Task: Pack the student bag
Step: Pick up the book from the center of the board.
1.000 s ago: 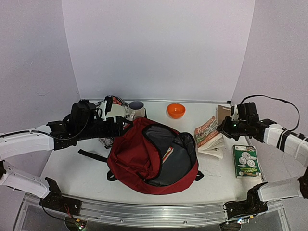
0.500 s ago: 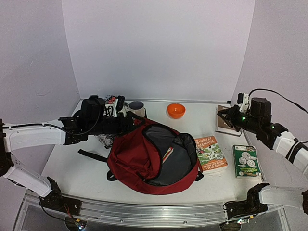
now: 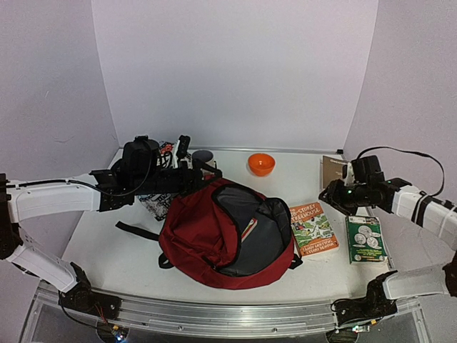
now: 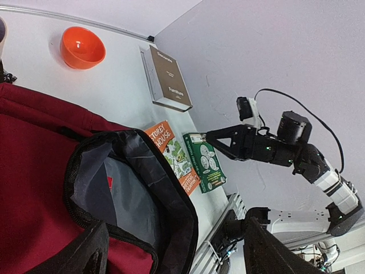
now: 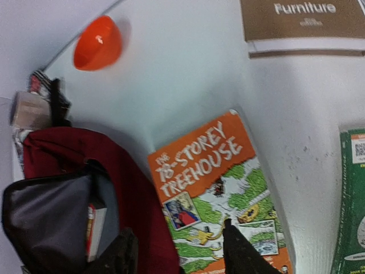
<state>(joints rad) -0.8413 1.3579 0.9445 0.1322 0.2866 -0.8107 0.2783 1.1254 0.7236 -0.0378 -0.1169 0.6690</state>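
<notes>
Back swings the right gripper (image 3: 332, 194) from the far right corner, and its jaws have sprung apart with nothing between them, hovering over the orange book (image 5: 211, 188). That one lies flat on the table, titled "The 78-Storey Treehouse". The student bag (image 3: 207, 236) sits mid-table toward the near edge, mouth gaping, grey lining showing, a book (image 5: 94, 225) tucked inside. The left gripper (image 4: 177, 254) is spread wide over the bag's far rim, gripping nothing. The brown book (image 5: 302, 17) at the far right corner reads "Furniture". The green book (image 3: 365, 239) lies along the right edge, wording too small to read.
</notes>
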